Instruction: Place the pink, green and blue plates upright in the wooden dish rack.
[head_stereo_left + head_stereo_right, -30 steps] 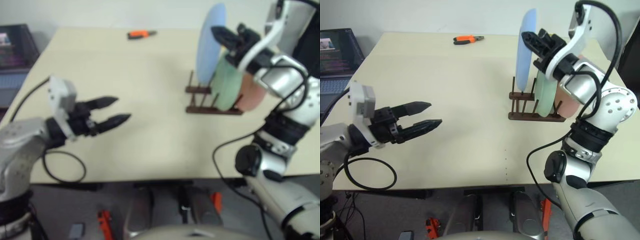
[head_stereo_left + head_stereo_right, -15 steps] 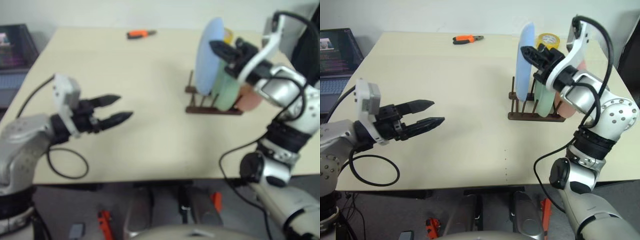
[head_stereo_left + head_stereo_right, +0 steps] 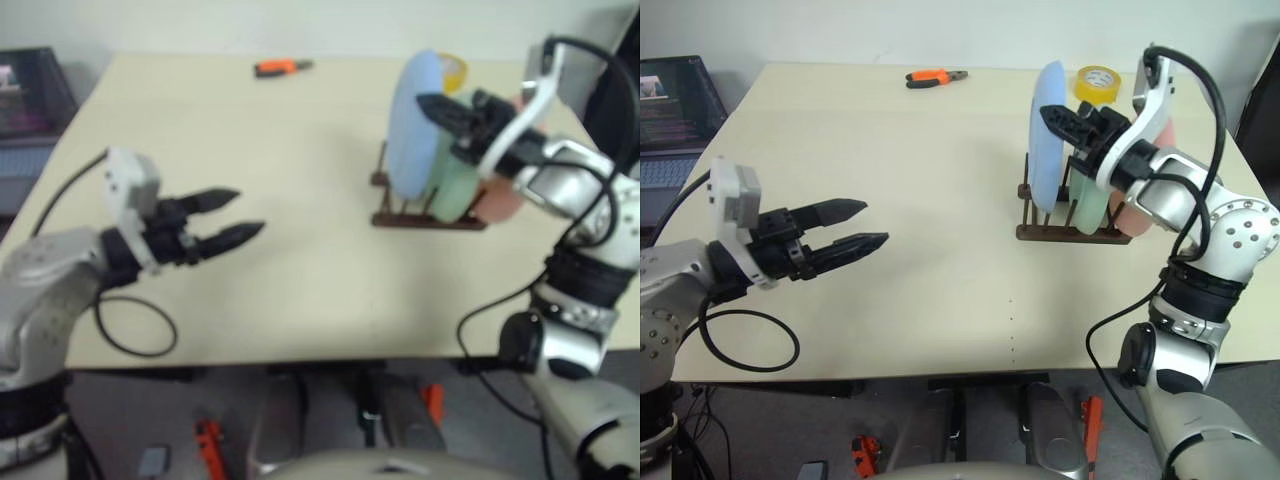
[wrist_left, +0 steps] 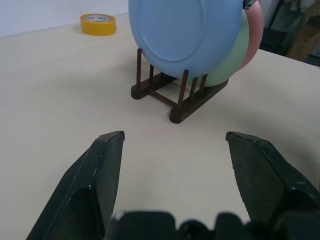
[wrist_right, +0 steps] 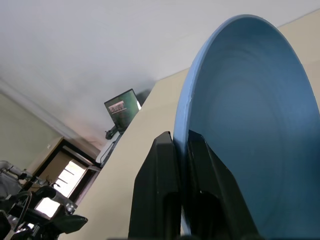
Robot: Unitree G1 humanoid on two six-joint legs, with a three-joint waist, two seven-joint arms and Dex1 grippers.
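Blue plate (image 3: 1047, 135): rim pinched by right gripper (image 3: 1052, 118); stood in wooden dish rack (image 3: 1072, 230)
Left gripper (image 3: 868, 225): spread wide, empty, well apart

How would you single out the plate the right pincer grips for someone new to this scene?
On the beige table, find the small dark brown wooden rack near its right side, where three round plates stand on edge. The one meant is the light blue round plate, pinched at its rim by the right pincer. It stands leftmost, beside the pale green plate.
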